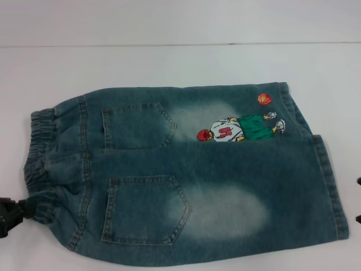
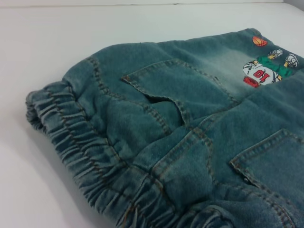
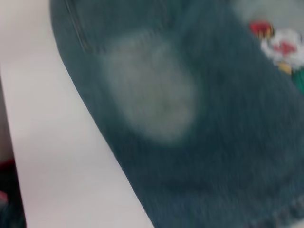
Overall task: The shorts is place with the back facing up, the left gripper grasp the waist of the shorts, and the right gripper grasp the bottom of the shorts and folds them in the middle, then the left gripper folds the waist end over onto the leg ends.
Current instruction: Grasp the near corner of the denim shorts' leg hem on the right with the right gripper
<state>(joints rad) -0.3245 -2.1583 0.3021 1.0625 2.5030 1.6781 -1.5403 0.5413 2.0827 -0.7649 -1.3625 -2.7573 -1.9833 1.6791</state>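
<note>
The shorts [image 1: 225, 186] lie flat on the white table, back up, with both patch pockets and the embroidered player [image 1: 237, 129] showing. The waist of the shorts [image 1: 39, 152] is at the left, and the bottom of the shorts [image 1: 330, 180] is at the right by the orange basketball [image 1: 264, 99]. My left gripper [image 1: 17, 213] sits at the near corner of the waistband, which bunches to a point where the gripper is shut on it. The left wrist view shows the gathered waist [image 2: 80, 152] close up. Only dark bits of my right gripper [image 1: 359, 197] show at the right edge, just beyond the leg hems.
The white table [image 1: 169, 62] extends behind the shorts to a far edge near the top of the head view. In the right wrist view the table [image 3: 52, 156] runs alongside the near edge of the shorts [image 3: 213, 142].
</note>
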